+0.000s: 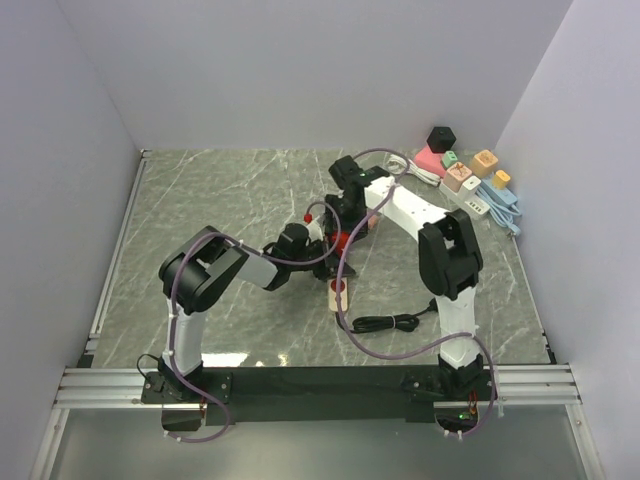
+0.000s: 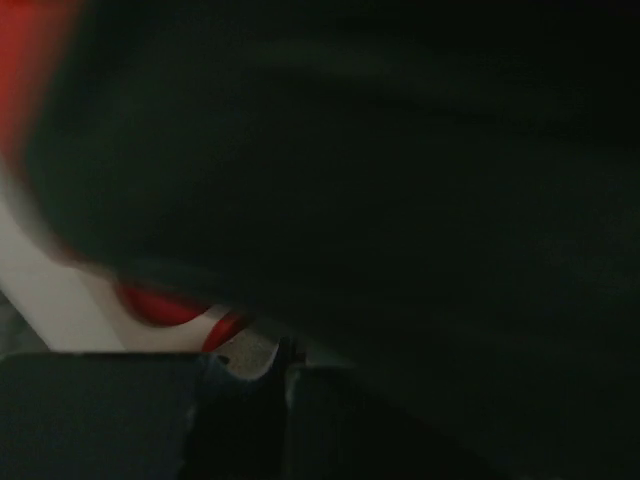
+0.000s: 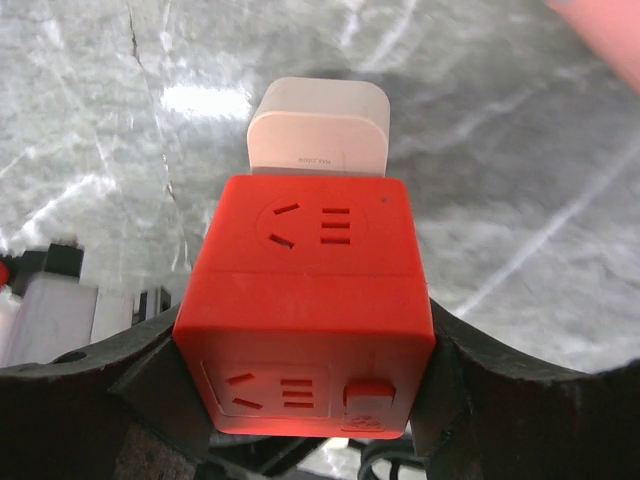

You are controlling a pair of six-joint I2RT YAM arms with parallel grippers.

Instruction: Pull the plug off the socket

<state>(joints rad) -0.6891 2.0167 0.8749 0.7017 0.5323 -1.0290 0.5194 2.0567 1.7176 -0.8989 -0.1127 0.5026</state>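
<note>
My right gripper [image 3: 305,400] is shut on a red cube socket [image 3: 305,300], one finger on each side, and holds it above the marble table. A pale block lies just past the cube's far face. In the top view the red cube [image 1: 345,242] is at the table's middle, under my right gripper [image 1: 345,228]. My left gripper [image 1: 306,238] is just left of the cube. The left wrist view is almost all dark, with a bit of red and white at the left. My left gripper [image 2: 280,365] looks shut and holds nothing I can see.
The end of a beige power strip with red sockets lies on the table in front of the cube. A coiled black cable [image 1: 385,322] lies near my right arm's base. Several coloured cube sockets and adapters [image 1: 460,170] sit at the back right beside the wall.
</note>
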